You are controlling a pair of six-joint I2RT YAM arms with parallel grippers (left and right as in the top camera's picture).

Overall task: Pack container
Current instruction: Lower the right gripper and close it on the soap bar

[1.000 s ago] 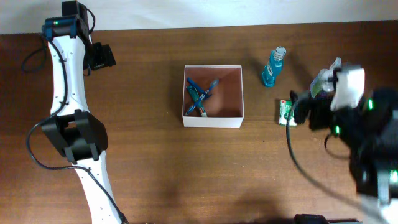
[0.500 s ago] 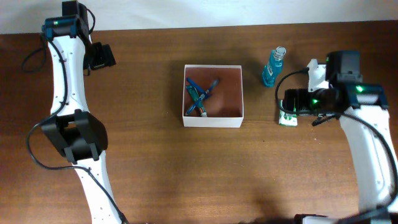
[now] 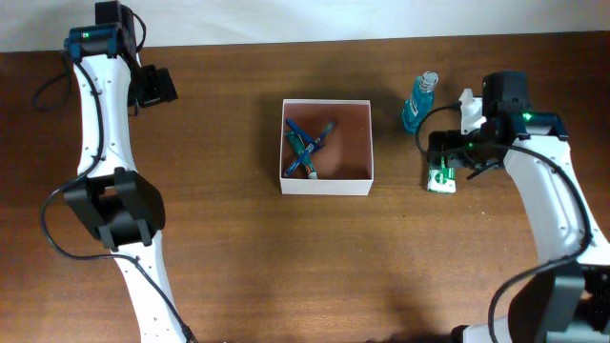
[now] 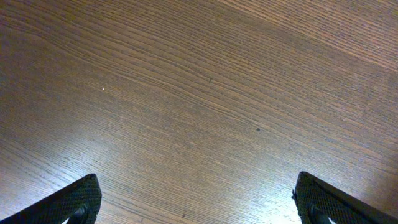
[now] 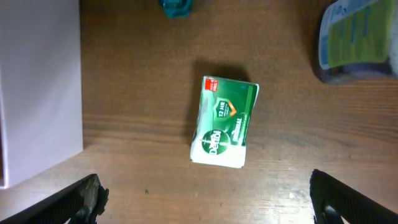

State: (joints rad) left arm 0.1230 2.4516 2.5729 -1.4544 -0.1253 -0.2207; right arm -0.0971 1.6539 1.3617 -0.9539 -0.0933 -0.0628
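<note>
The left gripper (image 4: 199, 202) is parked at the far-left end of the wooden table (image 4: 186, 93), jaws spread wide, nothing held; it is judged idle. The container (image 3: 326, 186) is set at mid-table, with blue tubes (image 3: 307, 145) laid in its left half and room left beside them. A blue mouthwash bottle (image 3: 417, 105) is stood just right of it. The right gripper (image 5: 205, 199) is held wide open above the green soap box (image 5: 224, 121), presumably lined up for a pick.

Cropped by the right wrist frame: container (image 5: 37, 93) at 9 o'clock, teal bottle (image 5: 176, 6) at 12, labelled bottle (image 5: 357, 37) at 2.
</note>
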